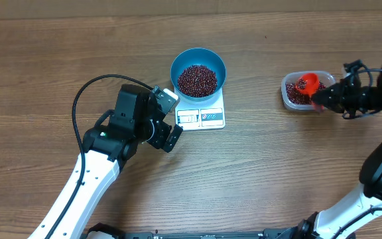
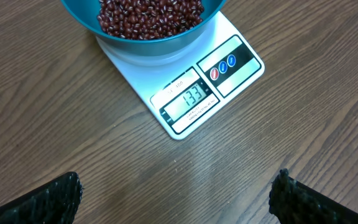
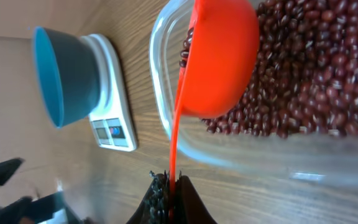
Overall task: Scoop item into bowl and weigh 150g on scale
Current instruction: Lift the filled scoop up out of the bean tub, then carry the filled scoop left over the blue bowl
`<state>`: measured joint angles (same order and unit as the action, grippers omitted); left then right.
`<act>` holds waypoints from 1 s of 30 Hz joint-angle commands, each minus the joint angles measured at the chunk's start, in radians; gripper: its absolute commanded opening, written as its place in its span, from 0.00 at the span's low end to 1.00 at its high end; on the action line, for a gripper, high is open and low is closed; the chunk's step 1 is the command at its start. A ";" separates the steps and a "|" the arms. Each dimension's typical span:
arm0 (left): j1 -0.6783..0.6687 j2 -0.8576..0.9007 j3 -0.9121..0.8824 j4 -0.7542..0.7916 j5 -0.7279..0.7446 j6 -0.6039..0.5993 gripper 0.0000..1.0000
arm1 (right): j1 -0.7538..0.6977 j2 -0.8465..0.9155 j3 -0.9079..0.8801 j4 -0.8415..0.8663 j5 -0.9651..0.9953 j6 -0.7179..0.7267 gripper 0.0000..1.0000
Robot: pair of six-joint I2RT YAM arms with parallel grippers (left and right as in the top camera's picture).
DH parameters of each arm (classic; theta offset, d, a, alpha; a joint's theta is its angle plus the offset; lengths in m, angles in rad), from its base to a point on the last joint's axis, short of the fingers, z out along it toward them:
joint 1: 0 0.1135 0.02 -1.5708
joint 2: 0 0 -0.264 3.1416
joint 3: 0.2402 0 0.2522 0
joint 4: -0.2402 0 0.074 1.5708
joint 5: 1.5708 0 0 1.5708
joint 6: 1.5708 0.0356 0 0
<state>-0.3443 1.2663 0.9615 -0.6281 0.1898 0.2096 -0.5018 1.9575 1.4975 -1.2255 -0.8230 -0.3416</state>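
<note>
Handling loose beans (image 3: 303, 62), likely to roll, in the tub (image 1: 286, 89) by the table's right edge, you've got the right gripper (image 3: 171, 193) clamped on the orange scoop (image 3: 219, 56)'s thin handle; left gripper (image 1: 170, 118) gapes empty beside the scale (image 1: 201, 117) and bowl (image 1: 175, 66).

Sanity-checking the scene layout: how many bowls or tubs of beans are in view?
2. The blue bowl sits on the scale, mid-table; the clear tub lies far right, the orange scoop in it. Nothing seems hidden.
</note>
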 commanded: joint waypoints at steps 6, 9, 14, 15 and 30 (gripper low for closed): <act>0.004 0.005 -0.003 0.001 -0.007 -0.011 0.99 | -0.032 -0.014 -0.003 -0.049 -0.100 -0.098 0.04; 0.003 0.005 -0.003 0.001 -0.006 -0.011 1.00 | -0.030 -0.043 -0.003 -0.058 -0.103 -0.098 0.04; 0.003 0.005 -0.003 0.001 -0.006 -0.011 1.00 | -0.017 -0.096 -0.003 -0.092 -0.137 -0.098 0.04; 0.003 0.005 -0.003 0.001 -0.006 -0.011 0.99 | -0.009 -0.105 -0.003 -0.098 -0.137 -0.098 0.04; 0.003 0.005 -0.003 0.001 -0.006 -0.011 0.99 | 0.296 -0.145 0.073 -0.048 -0.140 0.044 0.04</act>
<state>-0.3443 1.2663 0.9615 -0.6285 0.1898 0.2096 -0.2493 1.8393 1.5196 -1.2938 -0.9386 -0.3607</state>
